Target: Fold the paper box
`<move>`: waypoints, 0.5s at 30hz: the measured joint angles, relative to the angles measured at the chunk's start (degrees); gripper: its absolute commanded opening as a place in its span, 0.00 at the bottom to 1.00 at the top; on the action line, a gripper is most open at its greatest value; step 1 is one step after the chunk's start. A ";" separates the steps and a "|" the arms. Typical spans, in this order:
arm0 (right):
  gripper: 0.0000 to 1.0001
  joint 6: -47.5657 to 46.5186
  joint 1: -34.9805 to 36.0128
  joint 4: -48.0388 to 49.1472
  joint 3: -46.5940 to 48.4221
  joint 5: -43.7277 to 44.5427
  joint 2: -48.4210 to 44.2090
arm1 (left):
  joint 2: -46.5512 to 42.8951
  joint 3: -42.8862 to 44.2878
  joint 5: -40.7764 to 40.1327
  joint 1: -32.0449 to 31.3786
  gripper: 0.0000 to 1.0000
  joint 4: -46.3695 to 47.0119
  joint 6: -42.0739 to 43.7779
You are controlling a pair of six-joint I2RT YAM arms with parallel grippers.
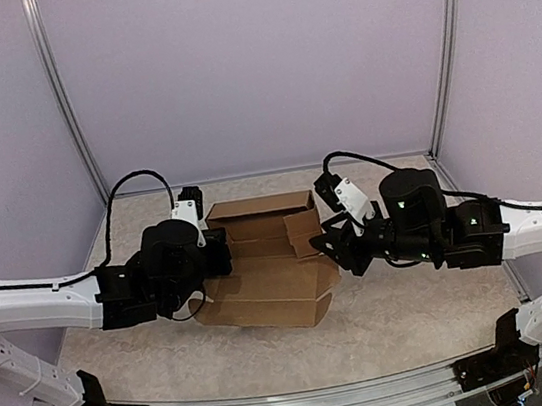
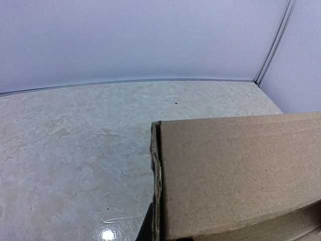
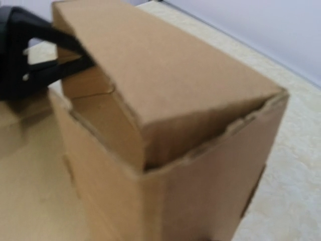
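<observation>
While the paper box [image 1: 263, 290] sits half-formed at the middle of the desk [image 1: 398, 316], both arms crowd it, one on each side. Pale lilac walls [image 1: 252, 64] with thin metal posts [image 1: 64, 111] close in behind the box and beyond each end of it. A black cable [image 1: 136, 176] loops up over each wrist, clear of the cardboard.

The left claw [image 1: 219, 253] presses in at the box's left end. From its own camera only a dark sliver of it shows, right against the raw edge of a cardboard panel, so I cannot tell how far apart its fingers are. The right claw [image 1: 326, 248] reaches the box's right end, beside a loose side flap. Its fingers are out of sight in its own view, but it is partly open.

That view shows a black claw part meeting the far end of the top flap. The flap stands partly raised above the box's side without lying flat.

Plain brown, matte cardboard makes up the box, with fuzzy die-cut edges. Its back wall stands upright, and a wide panel lies flat in front of it. Mottled beige, the desk looks like stone and has a slight sheen.
</observation>
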 measured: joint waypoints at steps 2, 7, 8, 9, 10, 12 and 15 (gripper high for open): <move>0.37 0.20 0.07 0.83 0.00 1.22 0.48 | 0.13 0.31 -0.55 -0.31 0.00 -0.33 -0.09; 0.37 1.14 0.44 2.40 0.24 5.09 2.29 | 0.87 1.84 -2.80 -1.44 0.00 -1.86 -0.26; 0.37 1.36 0.50 2.64 0.26 5.86 2.56 | 1.03 2.10 -3.17 -1.57 0.00 -2.19 -0.37; 0.37 1.64 0.55 2.84 0.26 6.51 2.78 | 1.22 2.43 -3.52 -1.79 0.00 -2.58 -0.50; 0.37 1.92 0.61 3.17 0.26 7.23 3.02 | 1.40 2.67 -3.85 -1.99 0.00 -2.82 -0.70; 0.38 2.60 0.72 4.09 0.26 8.66 3.39 | 1.55 2.69 -4.33 -2.25 0.00 -2.97 -1.09; 0.38 3.21 0.92 5.64 0.26 10.84 3.72 | 1.92 2.97 -5.01 -2.82 0.00 -3.32 -1.66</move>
